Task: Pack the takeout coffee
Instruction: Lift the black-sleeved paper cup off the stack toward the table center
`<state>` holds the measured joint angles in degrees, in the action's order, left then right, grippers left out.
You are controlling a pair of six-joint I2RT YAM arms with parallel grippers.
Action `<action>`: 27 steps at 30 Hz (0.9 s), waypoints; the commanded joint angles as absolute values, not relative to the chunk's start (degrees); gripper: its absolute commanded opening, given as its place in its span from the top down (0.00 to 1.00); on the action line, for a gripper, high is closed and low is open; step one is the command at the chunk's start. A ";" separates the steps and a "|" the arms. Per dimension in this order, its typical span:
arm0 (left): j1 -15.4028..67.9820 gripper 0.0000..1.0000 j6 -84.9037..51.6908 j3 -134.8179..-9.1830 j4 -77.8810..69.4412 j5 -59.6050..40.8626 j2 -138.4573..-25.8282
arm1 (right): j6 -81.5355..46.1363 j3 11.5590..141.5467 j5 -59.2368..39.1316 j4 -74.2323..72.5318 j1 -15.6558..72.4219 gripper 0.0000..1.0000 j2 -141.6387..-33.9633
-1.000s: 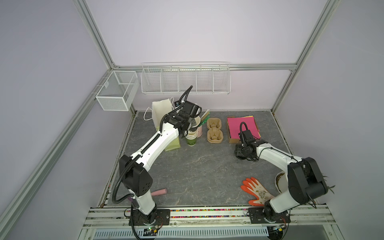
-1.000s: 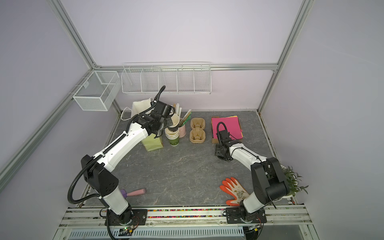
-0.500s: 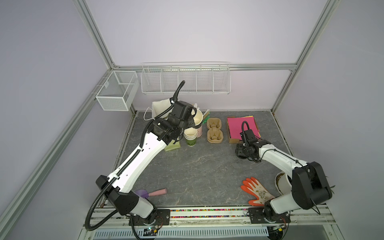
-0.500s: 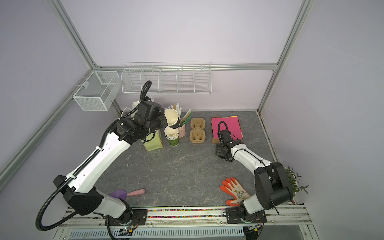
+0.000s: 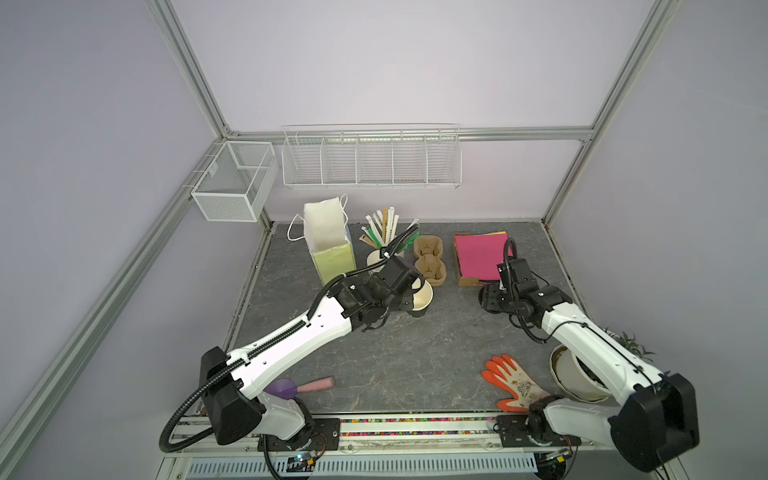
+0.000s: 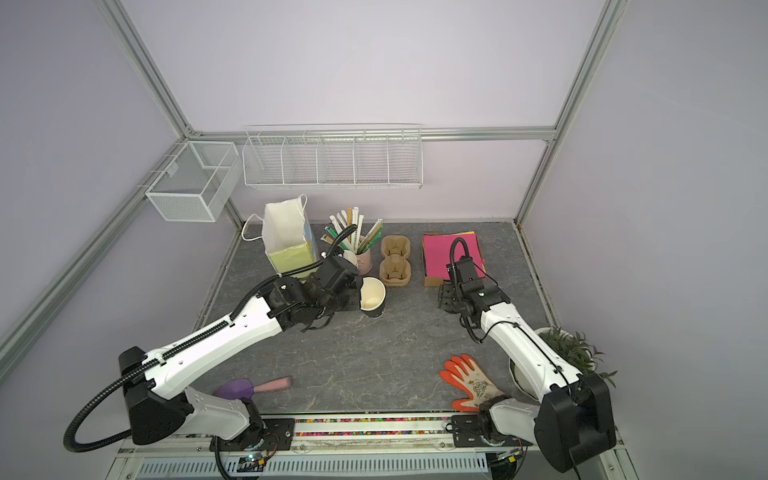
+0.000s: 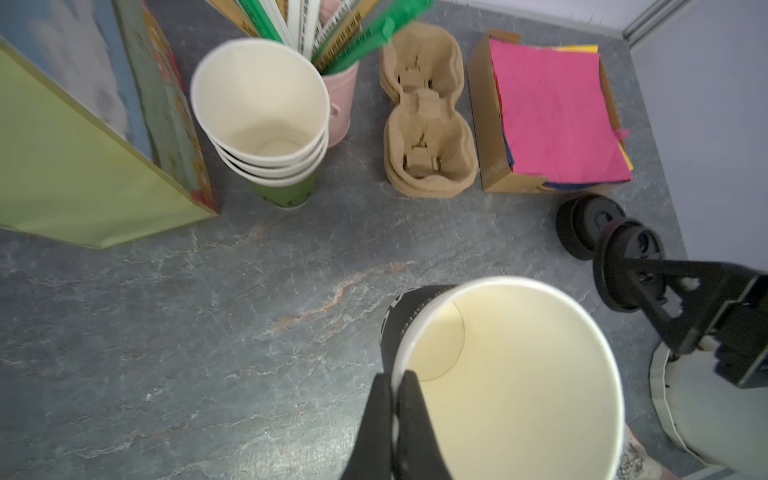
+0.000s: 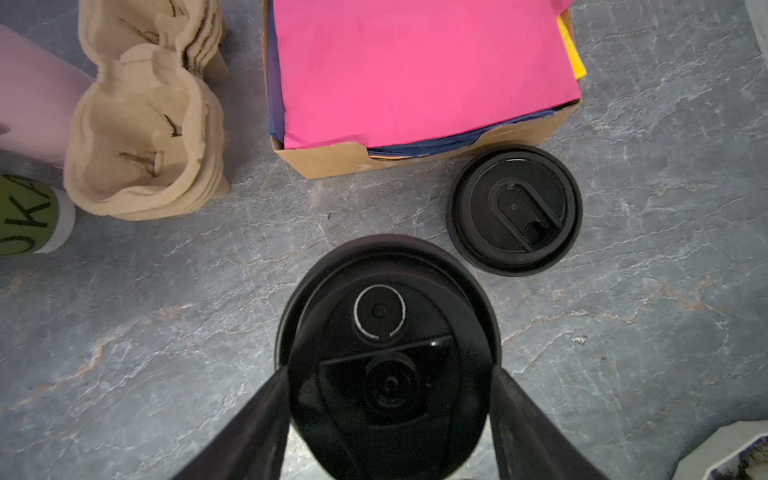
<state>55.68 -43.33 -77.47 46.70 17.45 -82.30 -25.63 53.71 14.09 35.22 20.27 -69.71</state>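
Veined grey counter (image 5: 374, 353): your left end effector (image 7: 397, 378) pinches the paper cup (image 7: 511, 374) by its rim; your right end effector (image 8: 388, 374) clamps the round black lid (image 8: 380, 309), clearest in wrist views.

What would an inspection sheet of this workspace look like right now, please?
Surface: grey stone-look table, no spills seen.
Job's things: black cup lidless, tilted; black lid off the cup; paper bag open, upright.
Clutter: green cup stack, pink pot, pulp carriers, paper box, spare lid, orange glove, purple scoop, potted plant.
Grippers: left gripper pinches the cup's rim; right gripper clamps the lid.
Cables: black hose loops by the left arm's base; cable arcs over the right wrist.
Surroundings: wire rack and mesh basket on the walls, nothing seen inside.
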 commanded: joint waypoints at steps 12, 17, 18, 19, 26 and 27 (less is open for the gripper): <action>59.76 1.00 -47.38 -74.41 39.97 13.90 -93.38 | -24.87 54.24 10.73 40.46 20.45 0.28 -63.34; 60.29 1.00 -47.57 -73.74 38.46 13.52 -96.52 | -24.83 54.02 10.05 40.75 20.70 0.29 -62.67; 60.38 1.00 -47.59 -73.74 38.33 13.53 -96.82 | -24.87 54.04 9.95 40.82 20.74 0.29 -62.58; 60.38 1.00 -47.65 -73.65 38.09 13.62 -97.18 | -24.87 54.01 9.78 40.84 20.82 0.28 -62.42; 60.38 1.00 -47.55 -72.81 36.65 13.28 -98.87 | -24.79 53.76 10.07 41.14 21.09 0.29 -61.61; 60.38 1.00 -47.55 -72.70 36.65 13.29 -99.05 | -24.79 53.75 10.00 41.19 21.08 0.29 -61.53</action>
